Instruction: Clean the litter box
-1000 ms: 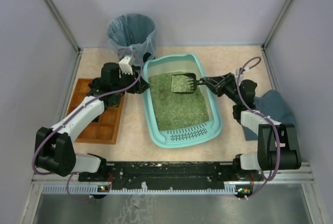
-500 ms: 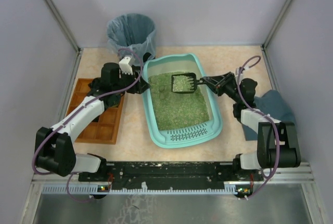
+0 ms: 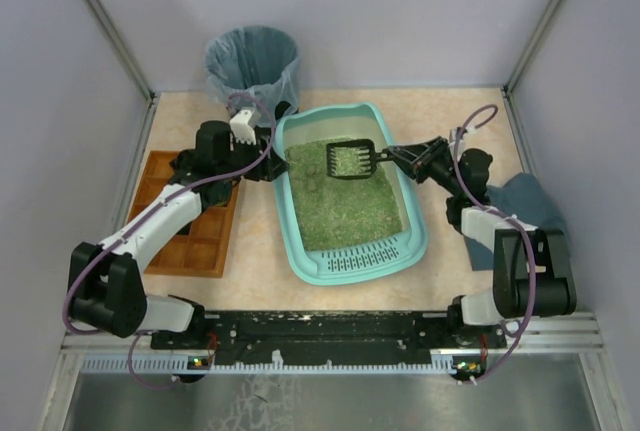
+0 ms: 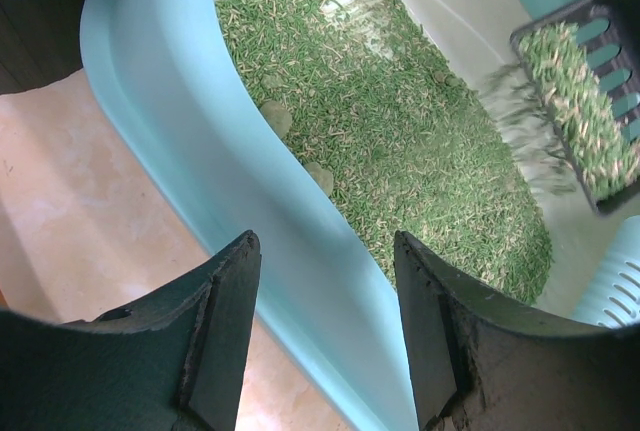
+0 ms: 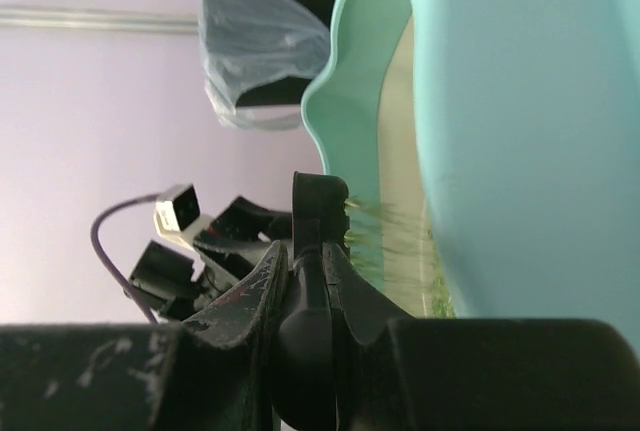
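No text, label, brand, number or sign can be read on anything in these views.

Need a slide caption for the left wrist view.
Open left gripper straddles the litter box rim as a black scoop sifts litter.

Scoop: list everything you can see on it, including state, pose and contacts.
The scoop looks like black plastic, with a squarish slotted pan on a straight handle. The right end effector is shut on the handle. The pan hangs over the far half of the litter box, apparently lifted clear of the litter bed. It is loaded with green pellets, and the left wrist view shows a blur of them sifting out of it. Nothing else touches it.
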